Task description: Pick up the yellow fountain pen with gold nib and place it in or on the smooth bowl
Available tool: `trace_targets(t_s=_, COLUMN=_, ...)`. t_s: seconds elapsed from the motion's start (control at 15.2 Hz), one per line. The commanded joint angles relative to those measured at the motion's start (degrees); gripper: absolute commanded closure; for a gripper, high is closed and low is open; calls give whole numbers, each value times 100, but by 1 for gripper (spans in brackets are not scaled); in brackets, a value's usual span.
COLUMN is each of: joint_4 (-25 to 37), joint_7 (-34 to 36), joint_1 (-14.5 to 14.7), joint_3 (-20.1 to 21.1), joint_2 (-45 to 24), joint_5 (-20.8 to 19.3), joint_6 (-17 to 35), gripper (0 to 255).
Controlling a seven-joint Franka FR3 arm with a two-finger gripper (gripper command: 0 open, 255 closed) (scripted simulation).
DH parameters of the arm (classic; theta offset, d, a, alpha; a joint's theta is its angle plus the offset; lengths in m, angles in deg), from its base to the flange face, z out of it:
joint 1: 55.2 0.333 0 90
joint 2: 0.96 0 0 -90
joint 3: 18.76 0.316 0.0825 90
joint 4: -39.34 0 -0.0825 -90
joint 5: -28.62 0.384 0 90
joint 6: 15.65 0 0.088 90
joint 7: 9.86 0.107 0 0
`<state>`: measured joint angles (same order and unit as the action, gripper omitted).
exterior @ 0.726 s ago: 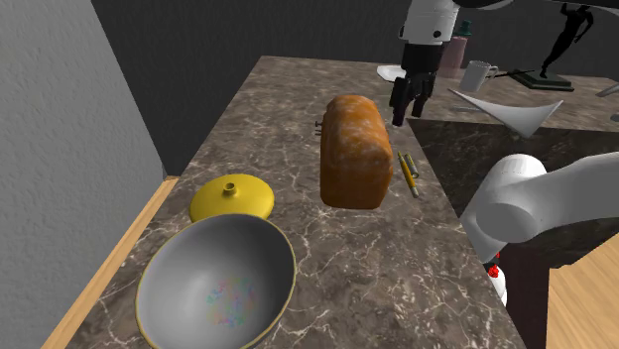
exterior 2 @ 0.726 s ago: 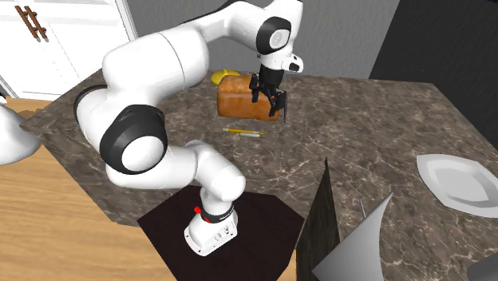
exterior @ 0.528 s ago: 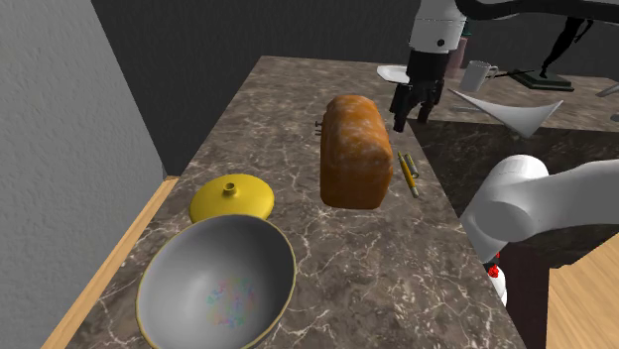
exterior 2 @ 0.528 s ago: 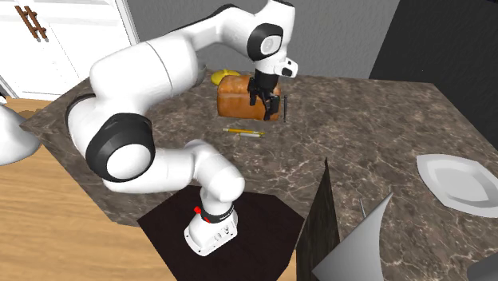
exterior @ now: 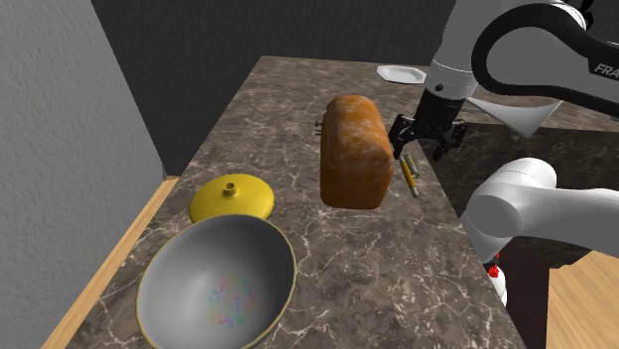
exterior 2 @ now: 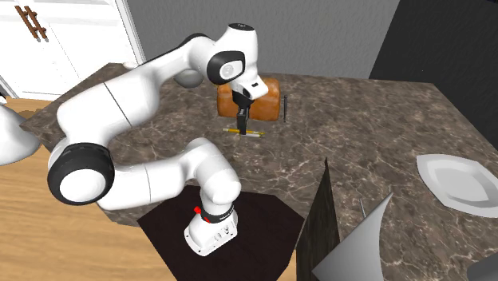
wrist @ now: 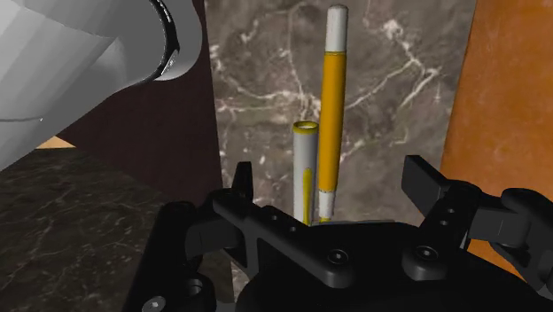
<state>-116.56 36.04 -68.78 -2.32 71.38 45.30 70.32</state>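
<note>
While the gripper [exterior: 423, 147] hangs spread wide over the yellow pen [wrist: 332, 115], a finger may clip the brown loaf [exterior: 352, 149] close at the shoulder view's left, spoiling the grasp.

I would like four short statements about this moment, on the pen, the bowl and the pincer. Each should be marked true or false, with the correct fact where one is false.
1. The pincer is open and hangs above the yellow pen. True.
2. The pen lies inside the grey bowl. False: it lies on the marble counter, beside the bread loaf.
3. A yellow lid lies on the counter next to the bowl. True.
4. In the shoulder view, the pen lies to the left of the loaf. False: it lies to the loaf's right.
</note>
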Motion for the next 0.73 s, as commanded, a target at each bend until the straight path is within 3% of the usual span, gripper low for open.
trace_targets(t_s=0.0, joint_4=-198, joint_7=76, joint_1=5, joint_3=69, joint_2=119, joint_5=63, joint_6=95, gripper=0)
trace_targets(t_s=0.66, joint_4=-498, joint_7=75, joint_1=62, joint_3=164, joint_2=213, joint_5=159, joint_6=299, gripper=0)
